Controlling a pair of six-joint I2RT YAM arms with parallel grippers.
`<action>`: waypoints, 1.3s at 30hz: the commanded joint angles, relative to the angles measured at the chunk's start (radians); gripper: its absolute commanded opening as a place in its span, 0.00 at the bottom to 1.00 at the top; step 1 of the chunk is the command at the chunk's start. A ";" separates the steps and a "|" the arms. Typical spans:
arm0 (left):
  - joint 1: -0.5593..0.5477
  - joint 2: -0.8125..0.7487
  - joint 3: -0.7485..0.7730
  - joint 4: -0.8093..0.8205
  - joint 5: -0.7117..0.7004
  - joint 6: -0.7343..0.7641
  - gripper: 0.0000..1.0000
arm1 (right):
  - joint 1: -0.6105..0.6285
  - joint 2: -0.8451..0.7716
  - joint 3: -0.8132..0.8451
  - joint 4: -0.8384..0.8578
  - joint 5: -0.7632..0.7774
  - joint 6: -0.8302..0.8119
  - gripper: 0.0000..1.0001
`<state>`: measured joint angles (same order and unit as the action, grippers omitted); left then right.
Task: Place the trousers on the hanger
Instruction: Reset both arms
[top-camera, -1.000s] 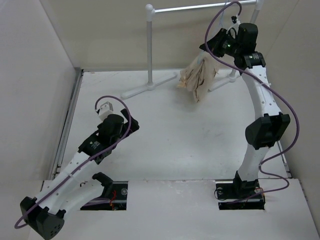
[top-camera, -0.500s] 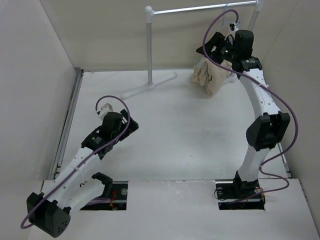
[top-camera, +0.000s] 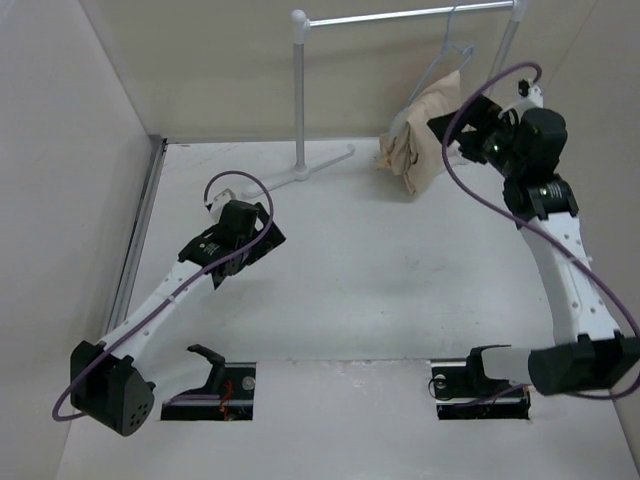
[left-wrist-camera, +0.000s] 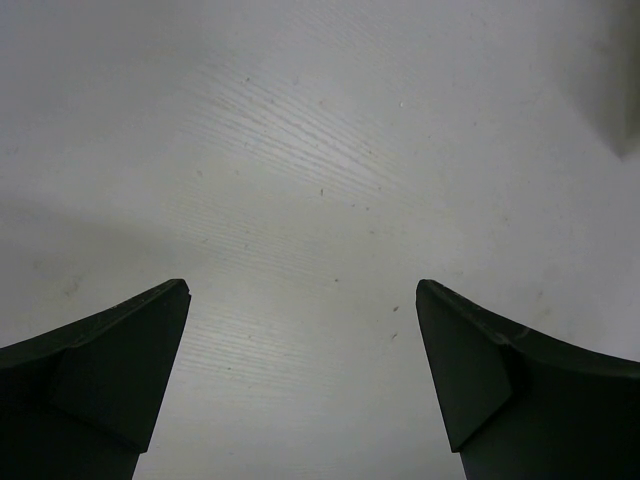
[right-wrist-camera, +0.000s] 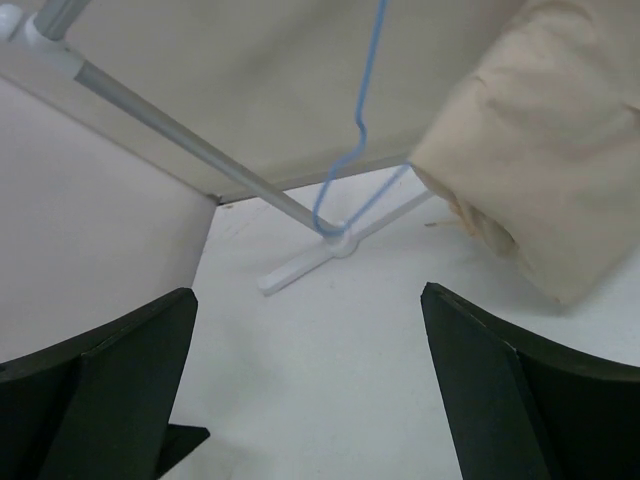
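The rack (top-camera: 299, 90) stands at the far edge of the table (top-camera: 350, 290). The hanger (top-camera: 447, 55) hangs from its bar near the right end, and the trousers (top-camera: 425, 135) hang on it, below the bar. The right gripper (top-camera: 450, 135) is just right of the trousers. The left gripper (top-camera: 245, 258) is over the table's left middle, well apart

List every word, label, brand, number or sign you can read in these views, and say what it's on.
None: no readable text in any view.
The trousers, hanger, rack and table are all plain and unmarked.
The left gripper and right gripper show only bare black fingers.
If the arms carry any labels, they are too small to make out from the top view.
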<state>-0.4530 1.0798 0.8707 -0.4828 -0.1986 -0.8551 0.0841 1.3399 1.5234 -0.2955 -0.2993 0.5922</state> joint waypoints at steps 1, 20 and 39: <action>-0.038 0.048 0.062 0.000 -0.004 0.013 1.00 | 0.003 -0.141 -0.214 0.035 0.139 0.014 1.00; -0.210 0.264 0.103 0.089 -0.001 0.016 1.00 | -0.027 -0.570 -0.913 -0.263 0.348 0.155 1.00; -0.252 0.319 0.126 0.124 0.011 0.088 1.00 | -0.016 -0.489 -0.850 -0.248 0.335 0.139 1.00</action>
<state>-0.7010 1.3876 0.9531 -0.3756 -0.1909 -0.7975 0.0605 0.8459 0.6277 -0.5682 0.0193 0.7376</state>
